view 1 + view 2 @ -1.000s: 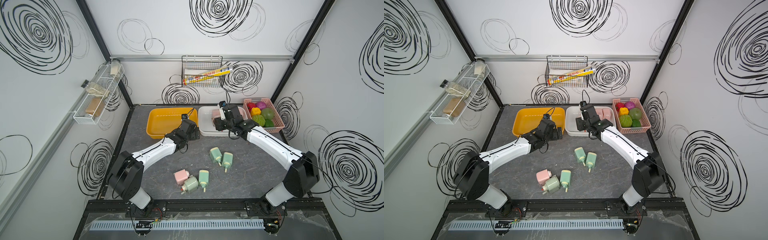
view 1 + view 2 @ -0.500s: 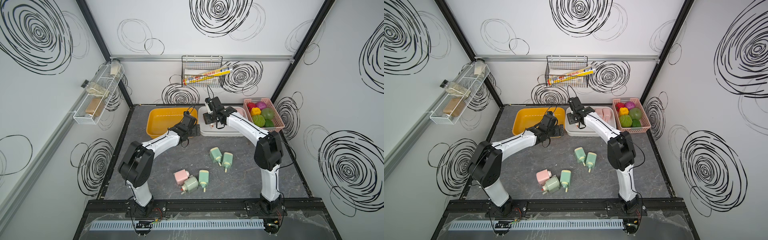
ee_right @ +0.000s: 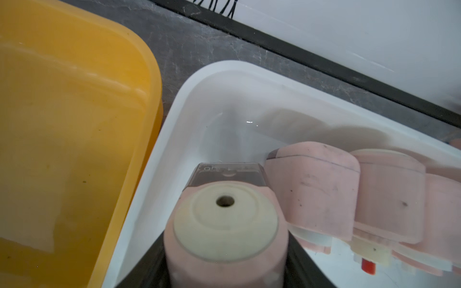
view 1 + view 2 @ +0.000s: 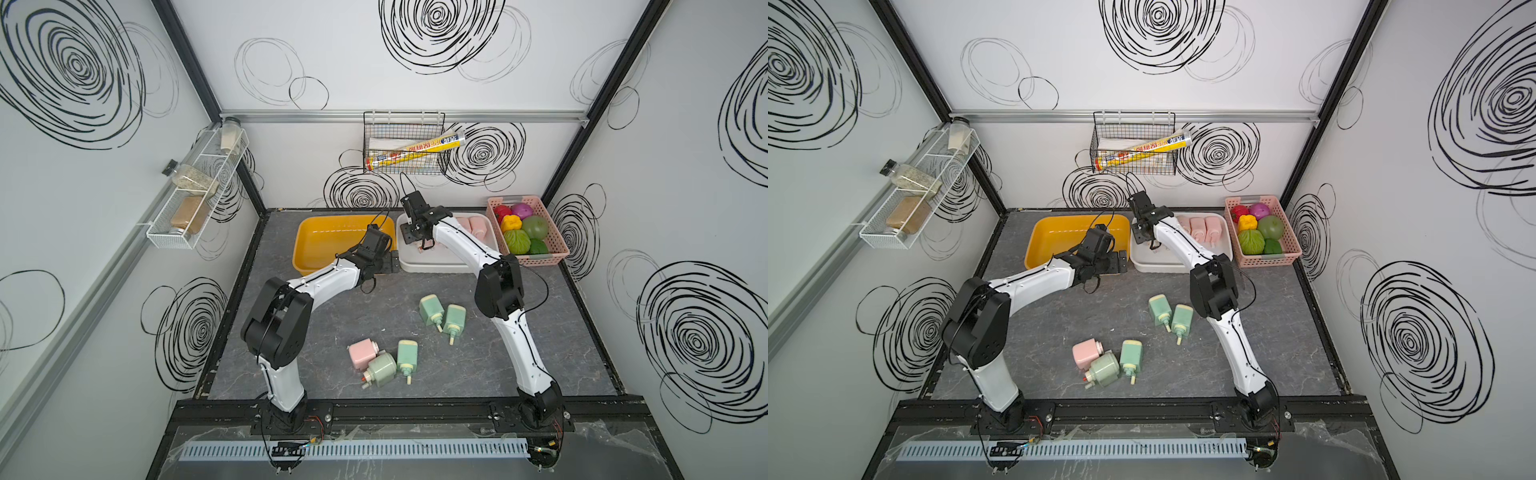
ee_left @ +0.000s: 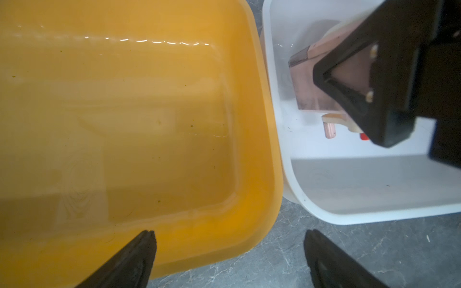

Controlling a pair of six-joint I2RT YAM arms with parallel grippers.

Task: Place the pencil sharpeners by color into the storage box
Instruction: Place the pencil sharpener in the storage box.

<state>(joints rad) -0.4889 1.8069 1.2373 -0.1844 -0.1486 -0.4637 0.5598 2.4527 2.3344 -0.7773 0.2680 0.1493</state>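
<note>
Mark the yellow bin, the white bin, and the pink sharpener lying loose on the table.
yellow bin [image 4: 332,245]: in a top view, on its bare floor.
white bin [image 4: 419,266]: in a top view, on its front wall.
loose pink sharpener [image 4: 360,352]: in a top view, on the middle of its body.

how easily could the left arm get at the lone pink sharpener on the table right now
Probably yes: the left tool is open and empty, and the pink sharpener lies uncovered on that arm's side. A mint sharpener touching it may crowd the grip.
</note>
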